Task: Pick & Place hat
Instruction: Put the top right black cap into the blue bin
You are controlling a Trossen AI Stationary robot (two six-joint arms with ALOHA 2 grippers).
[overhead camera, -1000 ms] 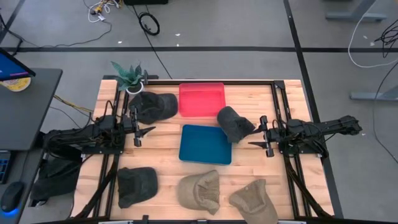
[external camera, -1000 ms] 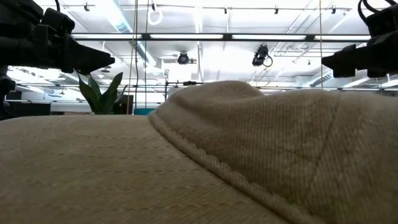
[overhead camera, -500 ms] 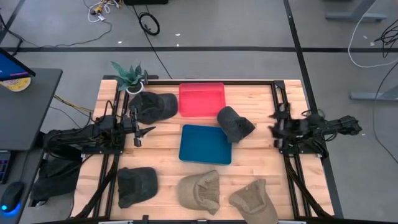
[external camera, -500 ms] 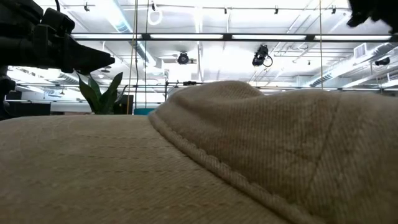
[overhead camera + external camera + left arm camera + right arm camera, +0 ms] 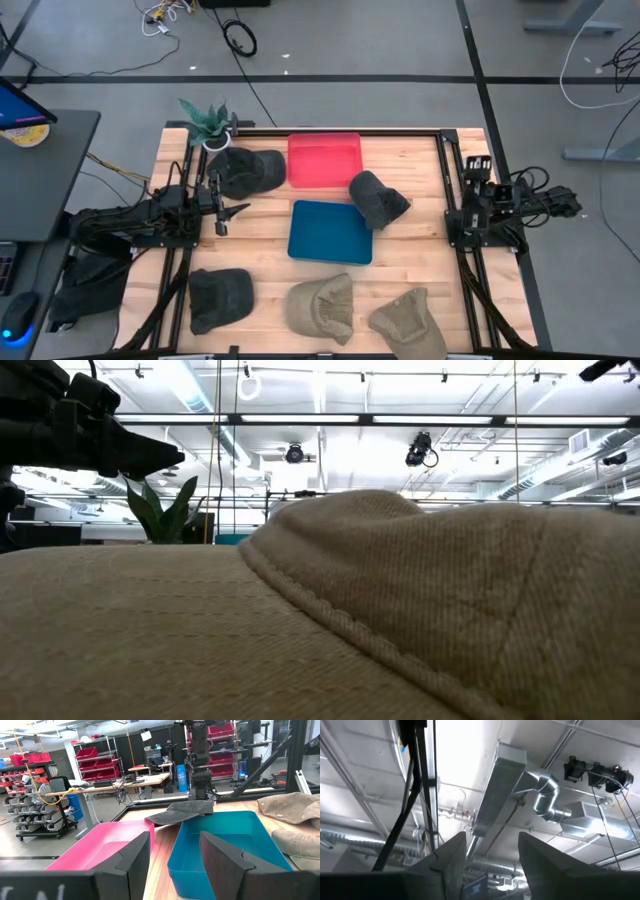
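Several hats lie on the wooden table: a dark grey cap [image 5: 245,170] at the far left, another dark grey cap [image 5: 378,198] by the right corners of the trays, and a dark hat [image 5: 220,298] and two tan hats [image 5: 322,305] [image 5: 408,322] along the near edge. My left gripper [image 5: 225,212] is open and empty, left of the blue tray [image 5: 330,232], and faces both trays [image 5: 172,852]. My right gripper [image 5: 478,165] is open and empty at the table's right edge. It is tipped up, and its wrist view [image 5: 492,855] shows the ceiling.
A red tray [image 5: 324,158] stands at the far middle, with the blue tray in front of it. A potted plant [image 5: 208,122] stands at the far left corner. A black frame [image 5: 448,180] runs around the table. A tan hat [image 5: 320,620] fills the low view.
My right gripper has drawn back from beside the dark grey cap toward the table's right edge. It has tipped up until it points at the ceiling. The cap lies where it was. My left arm has kept still.
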